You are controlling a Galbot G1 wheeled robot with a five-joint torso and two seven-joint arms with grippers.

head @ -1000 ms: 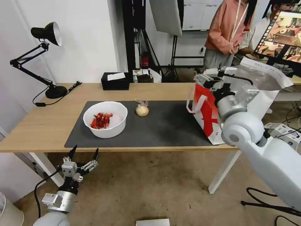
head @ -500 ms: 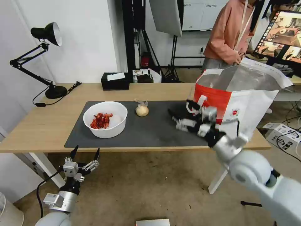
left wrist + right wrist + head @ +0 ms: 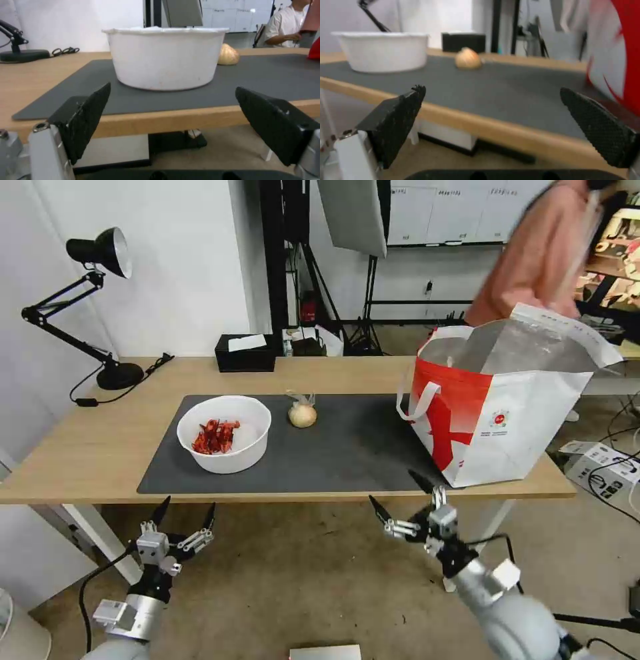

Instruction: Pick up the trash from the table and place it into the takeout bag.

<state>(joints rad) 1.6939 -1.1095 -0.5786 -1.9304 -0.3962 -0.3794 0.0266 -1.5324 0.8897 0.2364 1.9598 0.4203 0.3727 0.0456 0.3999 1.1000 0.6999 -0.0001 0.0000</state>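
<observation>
Bowl (image 3: 224,433) at the mat's (image 3: 347,460) left, knotted bag (image 3: 302,413) just right of it, takeout bag (image 3: 507,407) at the table's (image 3: 80,453) right end

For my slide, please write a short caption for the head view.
Both open grippers, left and right, hang below the table edge; bowl and bagged ball remain beside the takeout bag.

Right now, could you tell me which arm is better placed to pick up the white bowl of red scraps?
Left. The left gripper hangs open below the table edge facing the bowl; the right gripper is open nearer the takeout bag.
</observation>
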